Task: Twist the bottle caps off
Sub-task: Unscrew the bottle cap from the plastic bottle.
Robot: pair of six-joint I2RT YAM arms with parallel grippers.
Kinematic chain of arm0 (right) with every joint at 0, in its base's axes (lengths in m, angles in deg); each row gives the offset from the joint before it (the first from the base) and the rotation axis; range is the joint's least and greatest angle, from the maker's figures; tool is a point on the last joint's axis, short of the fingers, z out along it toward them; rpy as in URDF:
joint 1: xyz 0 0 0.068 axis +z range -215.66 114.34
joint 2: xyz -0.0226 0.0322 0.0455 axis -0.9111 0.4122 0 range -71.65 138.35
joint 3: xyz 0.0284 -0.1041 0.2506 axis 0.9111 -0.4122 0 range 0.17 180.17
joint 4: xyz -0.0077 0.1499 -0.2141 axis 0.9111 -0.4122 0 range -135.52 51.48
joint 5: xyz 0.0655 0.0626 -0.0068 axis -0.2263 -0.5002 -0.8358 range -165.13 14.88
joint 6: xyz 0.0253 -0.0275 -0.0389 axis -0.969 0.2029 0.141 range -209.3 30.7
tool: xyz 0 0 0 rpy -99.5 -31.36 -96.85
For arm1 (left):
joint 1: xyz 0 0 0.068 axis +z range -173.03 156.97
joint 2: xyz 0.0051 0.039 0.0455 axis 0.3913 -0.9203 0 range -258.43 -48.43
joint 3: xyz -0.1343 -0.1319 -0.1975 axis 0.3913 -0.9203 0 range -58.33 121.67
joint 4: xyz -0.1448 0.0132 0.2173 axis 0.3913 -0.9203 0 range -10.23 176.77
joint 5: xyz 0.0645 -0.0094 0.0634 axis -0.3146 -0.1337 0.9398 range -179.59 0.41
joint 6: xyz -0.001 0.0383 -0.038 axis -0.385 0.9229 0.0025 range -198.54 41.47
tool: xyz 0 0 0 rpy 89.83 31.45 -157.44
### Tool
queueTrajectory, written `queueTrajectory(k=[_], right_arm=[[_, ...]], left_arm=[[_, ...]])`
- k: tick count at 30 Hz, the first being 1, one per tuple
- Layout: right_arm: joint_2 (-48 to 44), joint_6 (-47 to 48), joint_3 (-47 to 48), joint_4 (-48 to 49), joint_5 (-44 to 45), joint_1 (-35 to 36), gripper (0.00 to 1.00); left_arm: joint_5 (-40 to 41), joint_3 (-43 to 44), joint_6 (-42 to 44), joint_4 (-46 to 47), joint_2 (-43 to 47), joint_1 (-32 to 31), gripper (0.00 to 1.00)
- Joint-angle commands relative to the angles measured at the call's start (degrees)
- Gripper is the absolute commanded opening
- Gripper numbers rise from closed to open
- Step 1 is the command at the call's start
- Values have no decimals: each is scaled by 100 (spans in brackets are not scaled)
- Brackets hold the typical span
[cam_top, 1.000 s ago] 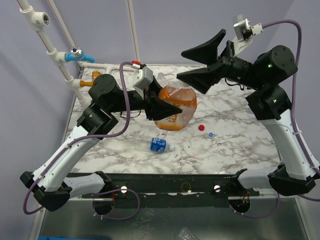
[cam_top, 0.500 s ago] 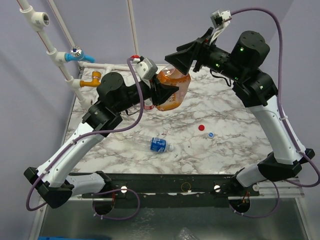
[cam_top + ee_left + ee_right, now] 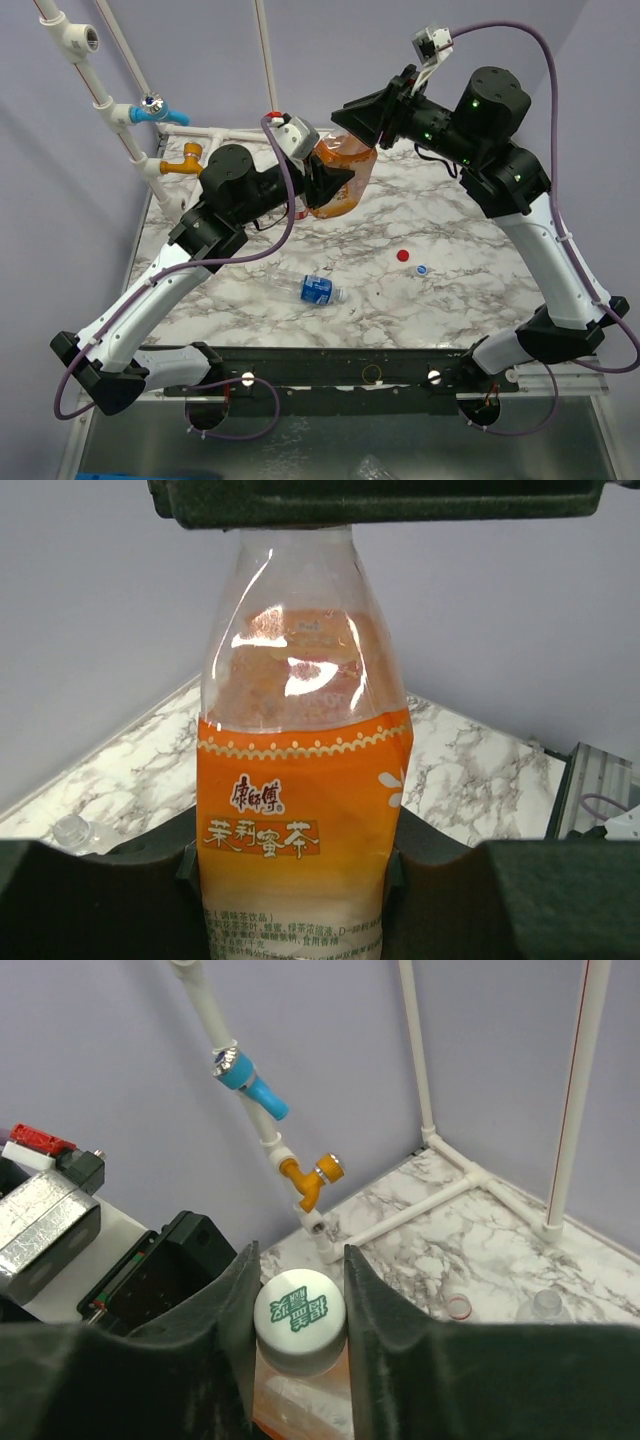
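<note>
top external: left gripper (image 3: 322, 188) clamps the orange bottle (image 3: 348, 170) low on its body, off the table (image 3: 470, 290) at far middle, neck pointing up-right. right gripper (image 3: 360, 112) sits right on the neck end, nearer arm for the twist; right wrist shows it pinched on the white cap (image 3: 299, 1318), in line with the bottle's long axis.

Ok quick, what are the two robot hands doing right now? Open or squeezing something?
Left gripper: closed on the orange bottle, around its body.
Right gripper: closed on that bottle's white cap.
</note>
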Motion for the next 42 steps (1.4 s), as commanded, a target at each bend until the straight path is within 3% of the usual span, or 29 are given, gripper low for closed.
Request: queueTrajectory(k=[1,5,9,12,16,19,21,23,26,28,30,31,33,35,37,42], right_arm=[[-117,59,-59,134,83,17,24],[-162,54,-116,210,-54,17,1],[-322,140,-235,415,-619,10,1],[-542,223,-517,858,-1820,13,1],[-663,-63,-846,1593,-4254,6,1],[-634,-1250,-1292,3196,-5987,7,1],[-716,-2572,-1813,5095,-6419,6,1],[-715,-3164,-2016,5894,-6576,8,0],[-661,-2948,-1907,5439,-6587,6,1],[-698,-2301,-1754,4471,-6406,6,1],[-780,-1275,-1453,3054,-5862,6,15],[-819,-736,-1251,2356,-5460,8,35],[-910,-116,-944,1254,-3847,3,70],[-1033,78,-851,843,-2285,8,93],[-1127,72,-841,688,-1165,6,100],[-957,-42,-478,75,-330,16,100]], left_arm=[[96,-76,93,6,45,-23,20],[26,-123,89,6,84,-20,20],[-503,-71,-114,16,123,-26,20],[-1675,77,-461,80,163,-12,19],[-3714,338,-1097,117,159,0,19],[-4621,469,-1420,121,187,5,22],[-4771,498,-1504,137,224,20,21],[-4871,493,-1533,160,248,29,21],[-4870,471,-1515,165,270,33,21],[-4799,465,-1444,173,283,40,20],[-4675,457,-1392,173,277,51,20],[-4586,440,-1328,174,287,56,19],[-4327,384,-1160,134,304,69,17],[-3848,318,-876,48,321,78,17],[-3155,208,-541,-11,339,86,16],[-1231,53,92,-29,339,87,18]])
